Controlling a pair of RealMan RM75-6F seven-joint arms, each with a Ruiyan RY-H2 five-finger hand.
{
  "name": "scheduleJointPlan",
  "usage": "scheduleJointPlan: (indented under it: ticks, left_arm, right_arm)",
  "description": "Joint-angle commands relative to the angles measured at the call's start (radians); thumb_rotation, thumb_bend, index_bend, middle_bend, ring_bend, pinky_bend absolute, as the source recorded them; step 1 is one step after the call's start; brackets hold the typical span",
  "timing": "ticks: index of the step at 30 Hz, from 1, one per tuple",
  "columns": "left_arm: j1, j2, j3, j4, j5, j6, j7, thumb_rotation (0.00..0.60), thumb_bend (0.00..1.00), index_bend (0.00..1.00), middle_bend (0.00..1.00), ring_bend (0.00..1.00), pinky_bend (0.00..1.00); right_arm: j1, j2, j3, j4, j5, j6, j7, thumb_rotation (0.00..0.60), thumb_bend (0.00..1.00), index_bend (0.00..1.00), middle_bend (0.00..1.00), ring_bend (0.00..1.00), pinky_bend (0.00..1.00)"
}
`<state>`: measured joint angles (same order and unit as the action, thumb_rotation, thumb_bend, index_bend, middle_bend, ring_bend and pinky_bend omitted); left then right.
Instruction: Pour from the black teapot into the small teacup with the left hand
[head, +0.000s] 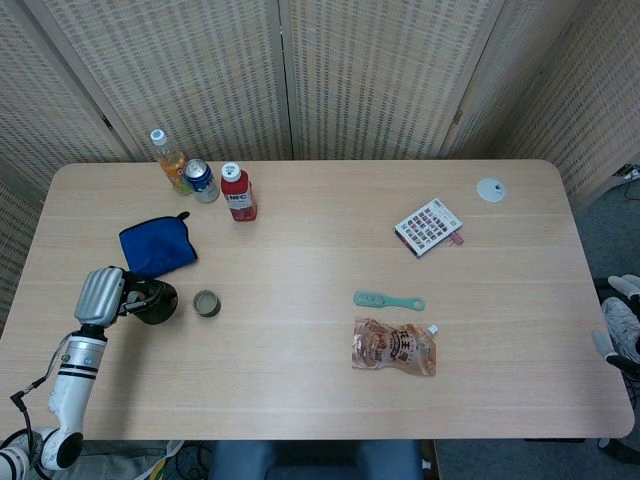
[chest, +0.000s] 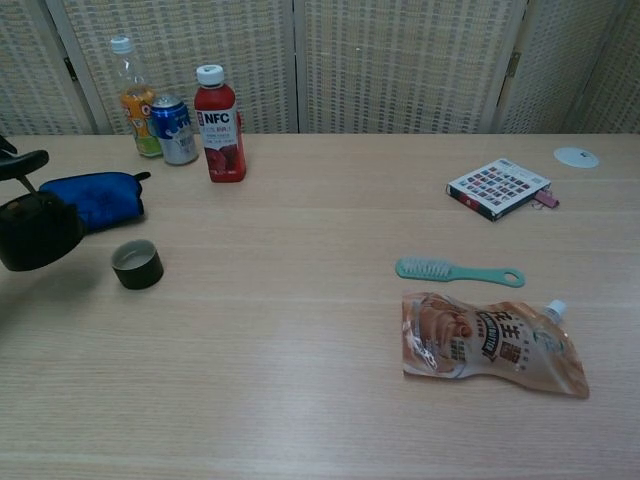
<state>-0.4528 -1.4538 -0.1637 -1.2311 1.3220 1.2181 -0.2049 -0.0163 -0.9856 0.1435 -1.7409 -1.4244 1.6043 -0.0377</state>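
The black teapot is held above the table's left side, upright, left of the small teacup. My left hand is on the teapot's left side and its dark fingers grip the pot. In the chest view the teapot sits at the left edge of the frame, a clear gap away from the teacup; only a dark fingertip shows above the pot there. The teacup stands upright on the table. My right hand shows in neither view.
A blue cloth lies just behind the teapot. An orange drink bottle, a blue can and a red bottle stand at the back left. A teal brush, a snack pouch, a patterned book and a white disc lie to the right.
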Motion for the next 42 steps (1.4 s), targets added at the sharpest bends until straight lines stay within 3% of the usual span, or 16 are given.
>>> scheduleJointPlan:
  ticks: [1, 11, 30, 36, 42]
  left_arm:
    - [0.006, -0.003, 0.008, 0.012, 0.002, -0.002, 0.01, 0.237, 0.22, 1.0, 1.0, 0.98, 0.51]
    - [0.012, -0.018, 0.031, 0.036, -0.003, -0.038, 0.061, 0.197, 0.2, 1.0, 1.0, 0.95, 0.51]
    - [0.008, -0.035, 0.044, 0.038, -0.035, -0.111, 0.151, 0.197, 0.2, 0.99, 1.0, 0.87, 0.49]
    - [0.009, -0.037, 0.046, 0.032, -0.043, -0.123, 0.172, 0.194, 0.2, 0.95, 0.97, 0.84, 0.48]
    - [0.014, -0.034, 0.046, 0.024, -0.047, -0.12, 0.193, 0.15, 0.19, 0.85, 0.86, 0.74, 0.46]
  right_arm:
    - [0.002, 0.0, 0.0, -0.001, 0.0, -0.003, -0.002, 0.6, 0.21, 0.24, 0.22, 0.13, 0.16]
    - [0.007, -0.001, 0.0, -0.003, 0.002, -0.009, -0.007, 0.6, 0.21, 0.24, 0.22, 0.13, 0.16]
    - [0.011, -0.004, -0.004, -0.005, 0.006, -0.018, -0.013, 0.6, 0.21, 0.24, 0.22, 0.13, 0.16]
    - [0.009, -0.003, -0.005, -0.006, 0.006, -0.015, -0.013, 0.6, 0.21, 0.24, 0.22, 0.13, 0.16]
    - [0.007, -0.002, -0.006, -0.007, 0.004, -0.01, -0.012, 0.6, 0.21, 0.24, 0.22, 0.13, 0.16]
